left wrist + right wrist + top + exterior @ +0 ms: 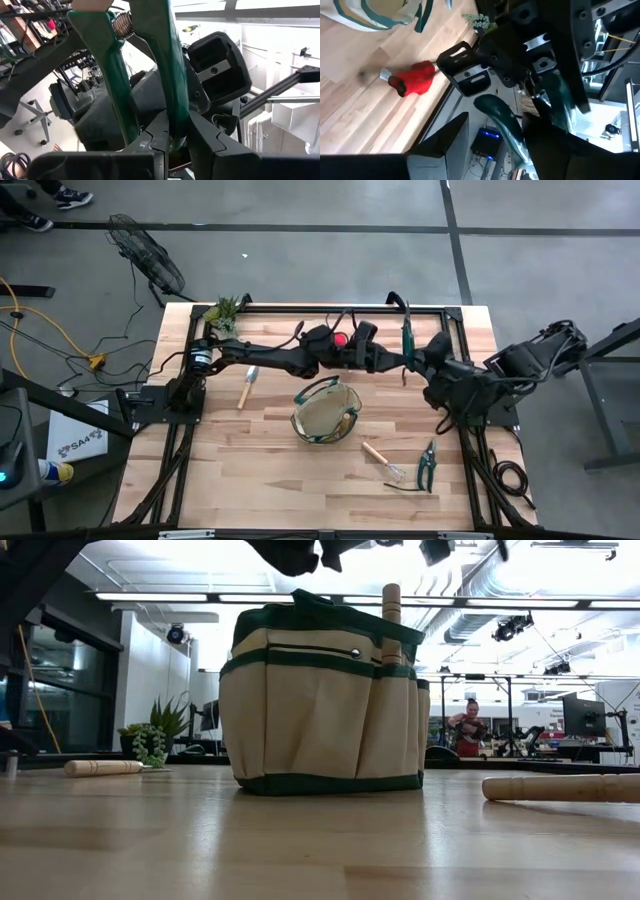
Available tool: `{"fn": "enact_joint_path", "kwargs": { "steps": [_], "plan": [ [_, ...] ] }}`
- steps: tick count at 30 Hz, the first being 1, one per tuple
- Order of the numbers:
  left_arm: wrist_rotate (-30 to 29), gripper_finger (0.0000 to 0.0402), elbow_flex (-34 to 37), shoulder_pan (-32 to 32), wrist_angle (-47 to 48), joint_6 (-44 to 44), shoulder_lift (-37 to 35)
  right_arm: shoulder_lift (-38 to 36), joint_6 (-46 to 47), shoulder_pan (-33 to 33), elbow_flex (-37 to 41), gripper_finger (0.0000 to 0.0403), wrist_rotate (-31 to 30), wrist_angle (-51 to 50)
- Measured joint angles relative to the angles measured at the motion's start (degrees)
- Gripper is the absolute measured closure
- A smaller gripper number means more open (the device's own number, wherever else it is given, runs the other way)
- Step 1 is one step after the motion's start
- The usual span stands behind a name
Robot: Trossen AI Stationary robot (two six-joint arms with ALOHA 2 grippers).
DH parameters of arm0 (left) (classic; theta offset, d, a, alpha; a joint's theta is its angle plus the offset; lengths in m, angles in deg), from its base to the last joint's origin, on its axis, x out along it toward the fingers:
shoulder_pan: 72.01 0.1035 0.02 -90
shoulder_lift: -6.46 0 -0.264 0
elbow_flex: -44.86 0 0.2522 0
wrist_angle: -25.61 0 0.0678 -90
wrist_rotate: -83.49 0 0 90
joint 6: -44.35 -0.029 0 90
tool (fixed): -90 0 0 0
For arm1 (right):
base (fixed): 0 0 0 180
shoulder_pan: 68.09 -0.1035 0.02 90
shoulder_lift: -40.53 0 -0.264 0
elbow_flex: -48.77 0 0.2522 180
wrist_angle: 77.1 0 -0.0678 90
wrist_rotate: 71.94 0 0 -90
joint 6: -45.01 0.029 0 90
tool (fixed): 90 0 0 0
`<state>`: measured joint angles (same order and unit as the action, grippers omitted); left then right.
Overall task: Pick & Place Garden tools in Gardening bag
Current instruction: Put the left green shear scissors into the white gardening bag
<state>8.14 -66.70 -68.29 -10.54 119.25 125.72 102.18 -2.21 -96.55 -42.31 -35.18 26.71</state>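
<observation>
Near the far edge of the table [260, 480], beyond the gardening bag [326, 411], both arms are meeting over a green-handled pruner [407, 332], which is hanging in the air between them. The left gripper [172, 145] is clamping its two dark fingers together on the tip of one glossy green handle, the pruner's coiled metal spring showing between the two curved handles just beyond. The right gripper [520, 132] is sitting at the same tool from the other side, its jaws partly apart around a smooth green handle, though whether they are actually pressing on it cannot be told. The bag is standing upright near the middle of the pale wooden table, a soft tan canvas tote with dark green trim, side pockets, and a round wooden handle [391, 608] poking up from its rim. On the boards, a red glove [415, 79] is lying near the far edge, a wooden-handled trowel [246, 388] to the bag's left, and a wire rake [382, 461] and second pruner [428, 465] toward the near right corner. A leafy plant sprig [226, 310] is resting at the far left corner.
</observation>
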Motion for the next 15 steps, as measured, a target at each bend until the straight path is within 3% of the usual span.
{"fn": "enact_joint_path", "kwargs": {
  "steps": [6, 15],
  "plan": [
    [0.0, 0.0365, 0.0, -0.4, 0.1, 0.0, 0.0, 0.6, -0.8, 1.4, 0.0, 0.0236, 0.5, 0.4],
    [0.6, 0.0365, 0.1, -0.4, 0.4, 0.1, 0.0, 0.5, -0.8, 1.5, 0.0, 0.0309, -0.5, 0.4]
  ]
}}
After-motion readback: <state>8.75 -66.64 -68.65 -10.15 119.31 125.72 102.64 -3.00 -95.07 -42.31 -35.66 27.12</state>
